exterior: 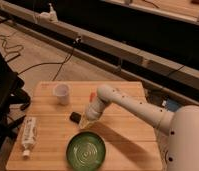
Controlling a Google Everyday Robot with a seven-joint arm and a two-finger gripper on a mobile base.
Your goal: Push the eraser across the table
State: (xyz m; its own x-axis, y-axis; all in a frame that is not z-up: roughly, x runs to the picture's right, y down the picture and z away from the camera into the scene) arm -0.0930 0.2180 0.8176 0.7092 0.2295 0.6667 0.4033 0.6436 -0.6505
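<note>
Hanging low over the middle of the table, the tool (83, 121) is sitting just beside the small flat black rectangular eraser (75, 117); whether it is apart or together cannot be told. The push is already under way, calling for a steady, level shove along the light wooden plank table (48, 107). A white cup (62, 93) and a green round plate (86, 151) are flanking the lane, with a white tube (28, 132) lying beyond.
</note>
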